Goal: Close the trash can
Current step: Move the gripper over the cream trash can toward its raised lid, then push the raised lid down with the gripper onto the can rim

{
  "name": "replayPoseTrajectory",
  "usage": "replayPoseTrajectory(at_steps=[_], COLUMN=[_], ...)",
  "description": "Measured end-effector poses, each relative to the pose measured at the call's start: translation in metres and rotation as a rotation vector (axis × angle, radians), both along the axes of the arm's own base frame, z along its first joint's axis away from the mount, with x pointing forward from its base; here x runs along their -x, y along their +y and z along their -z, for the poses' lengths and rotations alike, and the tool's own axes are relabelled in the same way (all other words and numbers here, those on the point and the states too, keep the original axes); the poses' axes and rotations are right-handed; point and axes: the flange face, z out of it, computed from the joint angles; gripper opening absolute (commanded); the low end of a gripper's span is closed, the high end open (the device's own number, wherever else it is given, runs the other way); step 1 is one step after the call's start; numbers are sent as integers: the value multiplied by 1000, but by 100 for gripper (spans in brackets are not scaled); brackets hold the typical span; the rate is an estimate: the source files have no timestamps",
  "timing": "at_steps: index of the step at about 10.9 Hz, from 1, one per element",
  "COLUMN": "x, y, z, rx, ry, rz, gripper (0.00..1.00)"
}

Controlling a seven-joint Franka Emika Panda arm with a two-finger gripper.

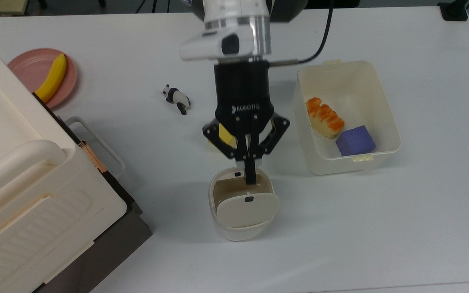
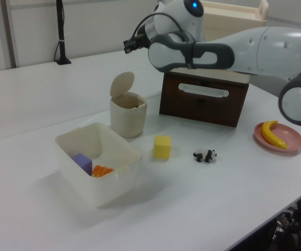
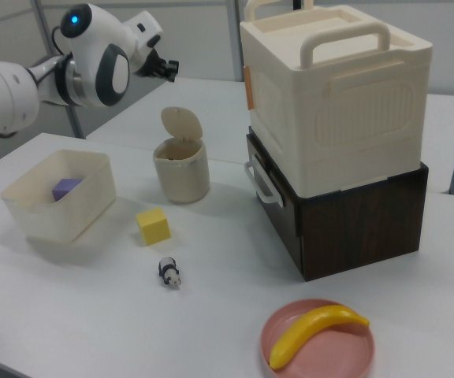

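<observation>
The trash can is a small cream rounded bin near the middle of the table, also seen in the left view and the right view. Its beige flap lid stands raised on its hinge, leaving the mouth uncovered; the lid points upward in the left view. My gripper is shut, with nothing held. In the top view its tip overlaps the can's open mouth, just short of the lid. In the left view the gripper hangs well above the can, touching nothing.
A yellow cube lies partly under the gripper, with a toy panda beyond it. A cream tub holds bread and a purple block. A pink plate carries a banana. A big cream box sits on a dark drawer unit.
</observation>
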Motion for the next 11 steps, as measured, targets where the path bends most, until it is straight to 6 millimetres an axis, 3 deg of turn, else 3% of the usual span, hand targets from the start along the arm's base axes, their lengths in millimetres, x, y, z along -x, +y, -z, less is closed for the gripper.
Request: replayPoseTrajectory(at_steps=[8, 11], x=[-20, -21], y=[6, 7], z=[43, 49], rx=[69, 71], ry=[26, 34], rz=[-23, -26], gripper=[0, 0])
